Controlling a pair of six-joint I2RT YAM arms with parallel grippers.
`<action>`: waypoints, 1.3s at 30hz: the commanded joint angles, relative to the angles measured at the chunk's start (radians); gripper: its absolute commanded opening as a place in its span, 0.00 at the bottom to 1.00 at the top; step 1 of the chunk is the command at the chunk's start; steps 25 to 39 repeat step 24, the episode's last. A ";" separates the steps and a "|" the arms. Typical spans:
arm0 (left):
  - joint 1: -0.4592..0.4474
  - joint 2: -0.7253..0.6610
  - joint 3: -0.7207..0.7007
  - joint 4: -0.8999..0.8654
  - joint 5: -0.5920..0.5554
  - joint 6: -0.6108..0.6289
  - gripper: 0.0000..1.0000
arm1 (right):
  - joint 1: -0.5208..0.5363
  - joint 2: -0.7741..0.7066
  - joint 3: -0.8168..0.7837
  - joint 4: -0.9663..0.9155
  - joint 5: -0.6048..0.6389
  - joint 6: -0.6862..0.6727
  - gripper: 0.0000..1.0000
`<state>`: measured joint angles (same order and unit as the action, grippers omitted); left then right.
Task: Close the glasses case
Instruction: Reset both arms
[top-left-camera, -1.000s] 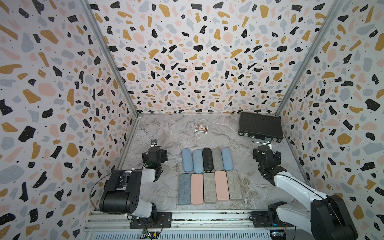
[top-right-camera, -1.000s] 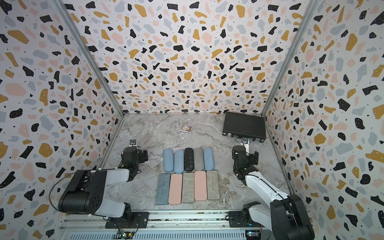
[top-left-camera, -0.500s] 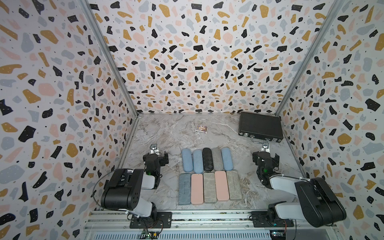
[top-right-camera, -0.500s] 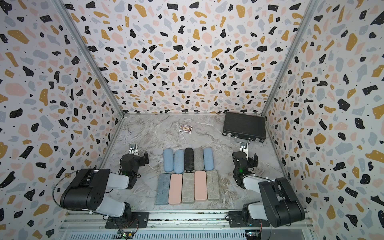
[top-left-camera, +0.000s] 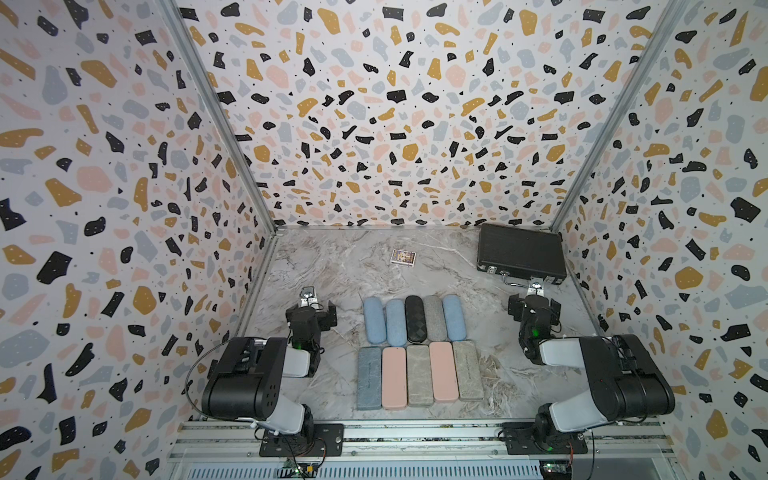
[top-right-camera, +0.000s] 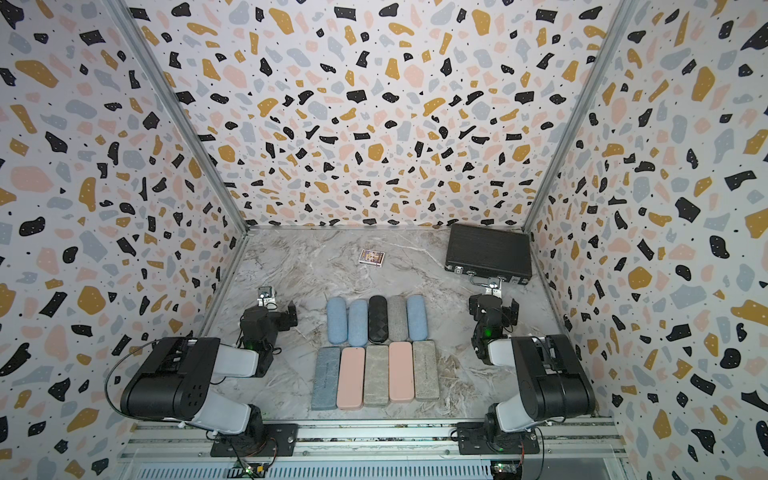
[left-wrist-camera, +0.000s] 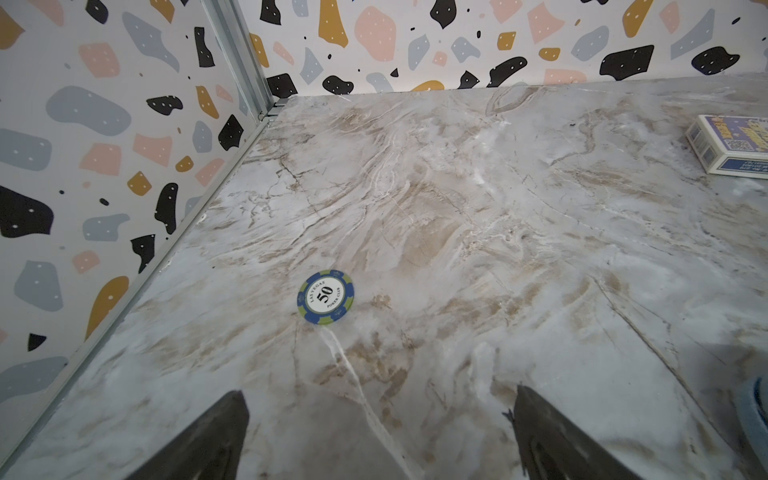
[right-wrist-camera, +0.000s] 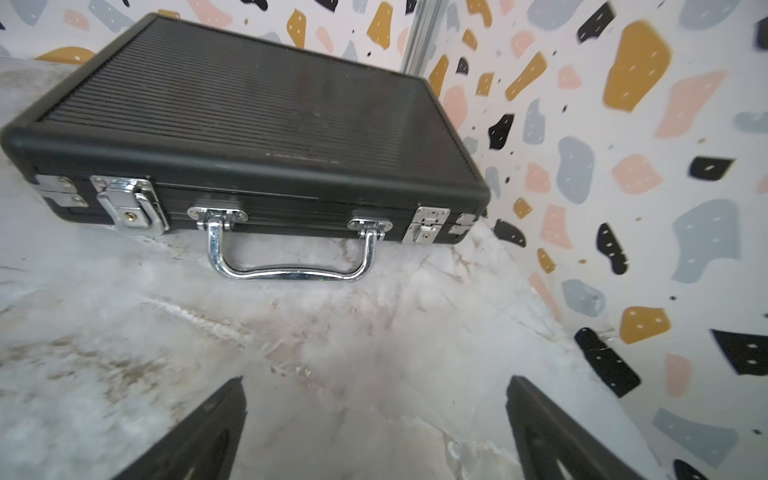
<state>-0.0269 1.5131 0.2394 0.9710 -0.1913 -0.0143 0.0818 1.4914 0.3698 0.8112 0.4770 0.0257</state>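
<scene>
Several glasses cases lie in two rows mid-table in both top views, all with their lids down. The back row has a black case (top-left-camera: 416, 319) between blue (top-left-camera: 372, 320) and grey ones. The front row holds pink (top-left-camera: 394, 378) and grey (top-right-camera: 376, 376) cases. My left gripper (top-left-camera: 311, 308) rests low, left of the rows, open and empty, and its wrist view shows bare marble between the fingers (left-wrist-camera: 224, 436). Right of the rows, my right gripper (top-left-camera: 534, 306) also stands open and empty, its fingers (right-wrist-camera: 540, 424) apart over bare marble.
A black briefcase (top-left-camera: 520, 253) with a chrome handle (right-wrist-camera: 291, 272) lies at the back right, just beyond the right gripper. A card box (top-left-camera: 403, 257) sits mid-back. A blue poker chip (left-wrist-camera: 325, 297) lies ahead of the left gripper. Patterned walls enclose three sides.
The right gripper has come down a little, the left one has kept its height. Both grippers stay open and nearly in place. The cases have not moved.
</scene>
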 joint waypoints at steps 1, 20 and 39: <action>0.007 -0.009 0.018 0.038 0.003 0.004 0.99 | -0.046 -0.023 0.034 -0.068 -0.134 0.058 1.00; 0.079 0.007 0.081 -0.069 0.134 -0.033 0.99 | -0.051 0.016 -0.027 0.074 -0.192 0.041 1.00; 0.079 -0.003 0.074 -0.067 0.135 -0.033 0.99 | -0.052 0.020 -0.032 0.092 -0.189 0.039 1.00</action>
